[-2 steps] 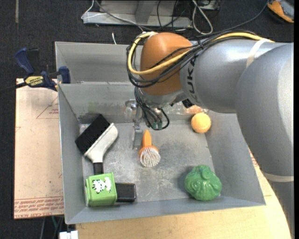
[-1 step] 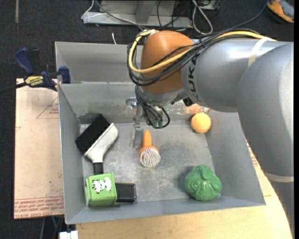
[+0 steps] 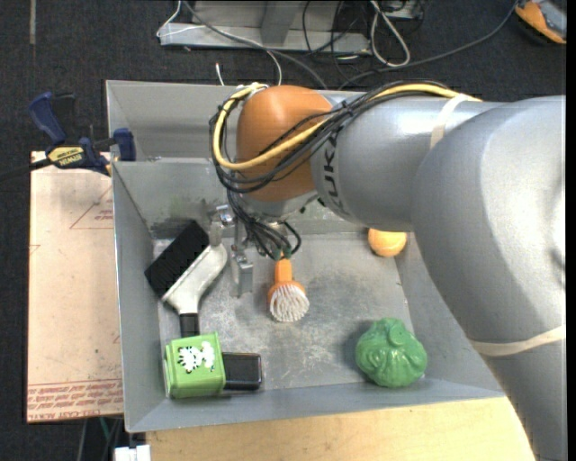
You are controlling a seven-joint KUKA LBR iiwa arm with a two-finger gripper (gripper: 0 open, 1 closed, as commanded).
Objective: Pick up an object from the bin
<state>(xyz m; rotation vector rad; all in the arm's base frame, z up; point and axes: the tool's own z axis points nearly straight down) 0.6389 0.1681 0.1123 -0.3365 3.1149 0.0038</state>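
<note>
On my screen a dark, finely speckled carpet runs along the top of the view and down its left side. Black cables loop over it at the top, some crossing one another. A thin white wire stands up just below them. A flat grey unit lies at the top edge, with cables beside it. Part of an orange thing sits in the top right corner; I cannot tell what it is. The light falls soft and even across the carpet.
</note>
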